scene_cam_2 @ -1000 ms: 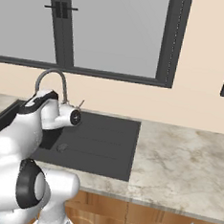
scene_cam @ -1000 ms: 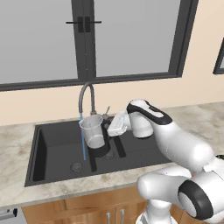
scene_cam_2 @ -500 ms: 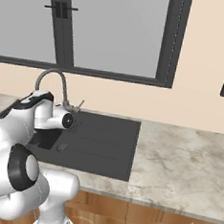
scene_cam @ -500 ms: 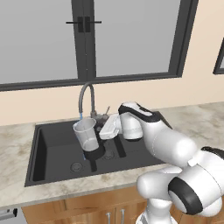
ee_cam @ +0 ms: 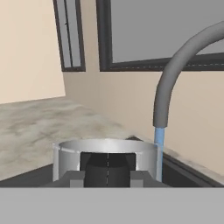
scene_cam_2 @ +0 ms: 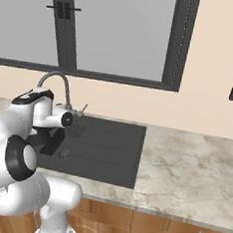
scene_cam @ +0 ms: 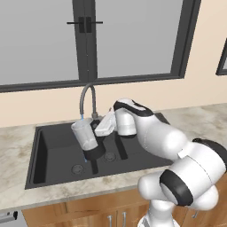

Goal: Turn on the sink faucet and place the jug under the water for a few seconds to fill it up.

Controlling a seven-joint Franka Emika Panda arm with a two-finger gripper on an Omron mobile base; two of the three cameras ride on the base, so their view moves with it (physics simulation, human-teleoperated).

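The clear glass jug [scene_cam: 84, 134] with its black base hangs tilted over the left basin of the black sink [scene_cam: 46, 153]. My gripper [scene_cam: 98, 129] is shut on the jug's side. The dark gooseneck sink faucet [scene_cam: 86, 95] arches just above the jug's rim. In the hand view the jug's rim [ee_cam: 107, 146] sits right ahead of my gripper [ee_cam: 107, 176]. There the blue water [ee_cam: 159, 153] drops from the faucet spout [ee_cam: 173, 76] along the rim's right edge. In the right base view the arm hides most of the jug under the faucet [scene_cam_2: 60, 79] spout.
The sink's ribbed drainboard [scene_cam_2: 114, 146] lies to the right of the basins. Marble counter [scene_cam_2: 193, 170] runs on both sides. A dark-framed window [scene_cam: 88, 40] and beige wall stand close behind the faucet. Wooden cabinet fronts [scene_cam: 102, 215] sit below the counter.
The arm has carried the jug a little to the left, closer under the faucet spout, and the jug now tilts more. The grip has stayed shut.
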